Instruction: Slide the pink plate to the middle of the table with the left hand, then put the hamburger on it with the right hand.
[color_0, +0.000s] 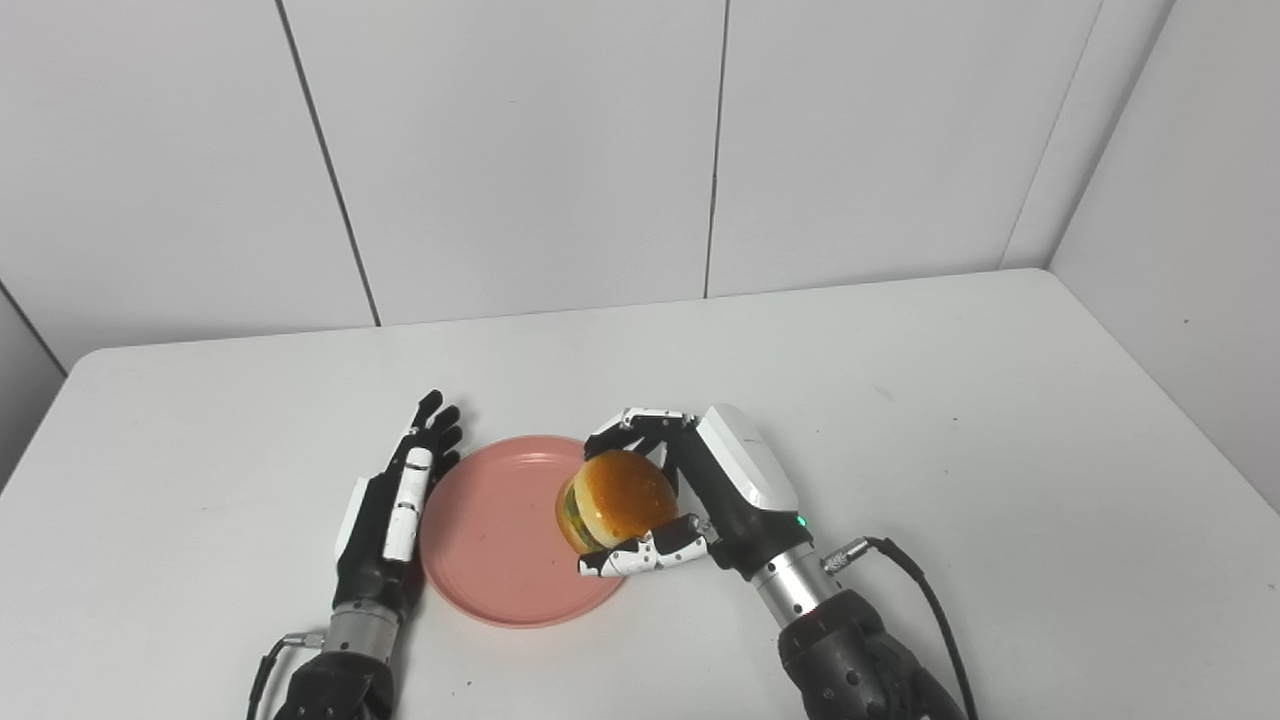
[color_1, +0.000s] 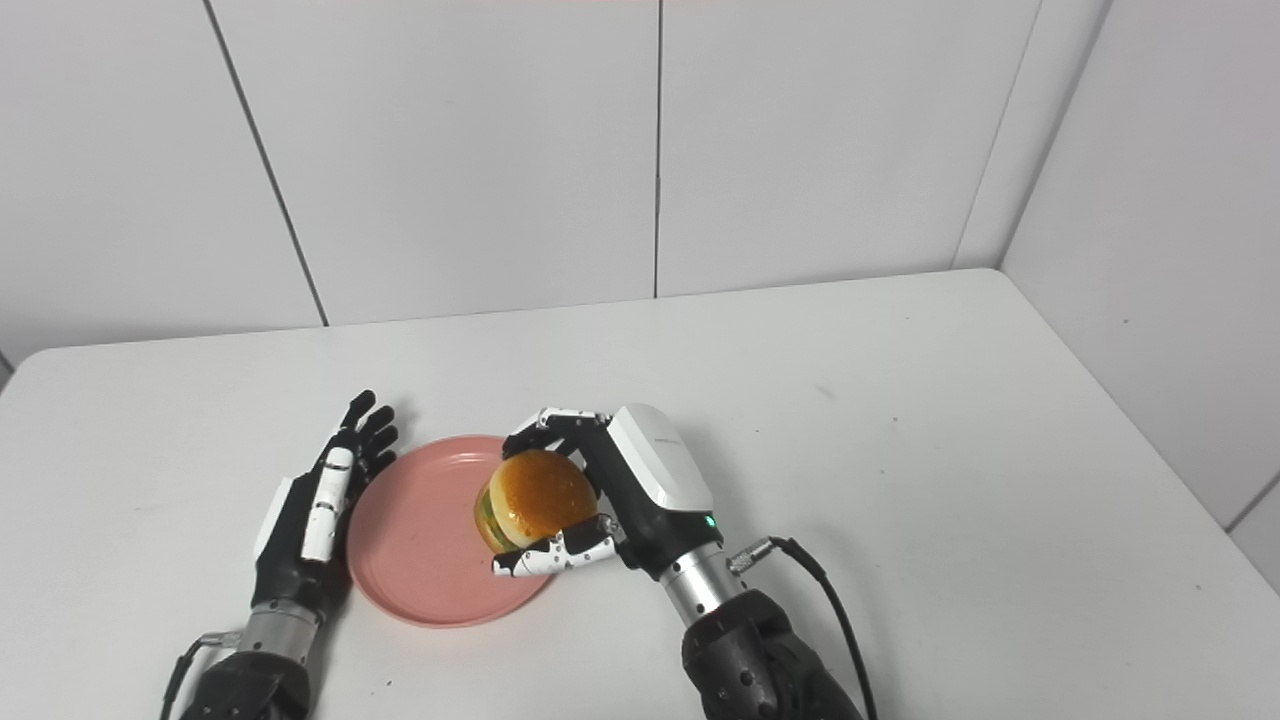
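The pink plate (color_0: 490, 535) lies on the white table, left of centre near the front edge. My left hand (color_0: 395, 500) is open with fingers straight, its edge against the plate's left rim. My right hand (color_0: 700, 490) is shut on the hamburger (color_0: 615, 500), a toy with an orange-brown bun and green and yellow layers. The hamburger sits at the plate's right rim; I cannot tell whether it touches the plate. The same shows in the right eye view, with the plate (color_1: 420, 550), the hamburger (color_1: 532, 512), my left hand (color_1: 320, 505) and my right hand (color_1: 630, 490).
The white table (color_0: 900, 420) runs to a white panelled wall at the back and a wall on the right. A black cable (color_0: 925, 600) trails from my right wrist.
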